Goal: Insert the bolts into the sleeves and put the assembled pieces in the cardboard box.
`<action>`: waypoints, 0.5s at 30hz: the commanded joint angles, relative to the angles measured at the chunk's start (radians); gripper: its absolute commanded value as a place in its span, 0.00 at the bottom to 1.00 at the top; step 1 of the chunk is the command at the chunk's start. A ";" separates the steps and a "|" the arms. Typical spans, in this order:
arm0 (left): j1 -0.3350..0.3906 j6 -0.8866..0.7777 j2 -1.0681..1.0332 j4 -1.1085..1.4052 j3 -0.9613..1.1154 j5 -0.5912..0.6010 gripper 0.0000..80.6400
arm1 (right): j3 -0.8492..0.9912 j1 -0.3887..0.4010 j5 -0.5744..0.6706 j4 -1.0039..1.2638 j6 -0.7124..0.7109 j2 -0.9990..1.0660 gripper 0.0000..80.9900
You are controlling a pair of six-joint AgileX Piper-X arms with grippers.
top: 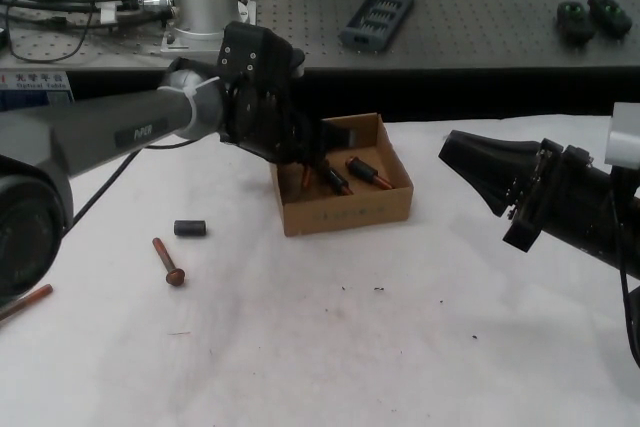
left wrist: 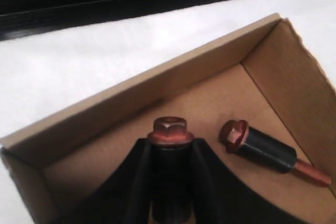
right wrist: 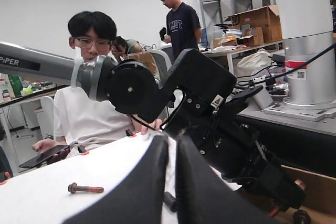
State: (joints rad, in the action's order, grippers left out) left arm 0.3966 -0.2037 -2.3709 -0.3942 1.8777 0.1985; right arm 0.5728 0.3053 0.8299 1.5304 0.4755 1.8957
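L hand: pinching sleeved bolt, low inside box.
R hand: pressed together, empty, above table.
Handling: prob. light, stiff, slick metal; grip mid-sleeve.

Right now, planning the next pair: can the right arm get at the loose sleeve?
Probably not: the cardboard box and the left arm, jaws shut on an assembled piece, stand between the right arm and the sleeve.

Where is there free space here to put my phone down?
Bare cloth lies in front of the cardboard box, between the loose bolt and the right gripper. The box is crowded: the left gripper holds an assembled piece inside.
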 commanded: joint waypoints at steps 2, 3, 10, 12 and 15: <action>-0.003 0.053 0.007 -0.068 0.011 0.029 0.01 | 0.001 -0.006 -0.013 0.000 -0.001 0.000 0.08; -0.003 0.057 0.007 -0.081 0.011 0.037 0.01 | 0.001 -0.006 -0.013 0.000 -0.001 0.000 0.08; -0.003 0.084 0.007 -0.106 0.011 0.059 0.01 | 0.001 -0.006 -0.013 0.000 -0.001 0.000 0.08; -0.003 0.084 0.007 -0.099 0.011 0.059 0.00 | 0.001 -0.006 -0.013 0.000 -0.001 0.000 0.08; -0.003 0.084 0.007 -0.098 0.011 0.059 0.13 | 0.001 -0.006 -0.013 0.000 -0.001 0.000 0.08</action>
State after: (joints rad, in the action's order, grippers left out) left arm 0.3966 -0.1311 -2.3685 -0.4635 1.8826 0.2503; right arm 0.5728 0.3053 0.8274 1.5304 0.4717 1.8957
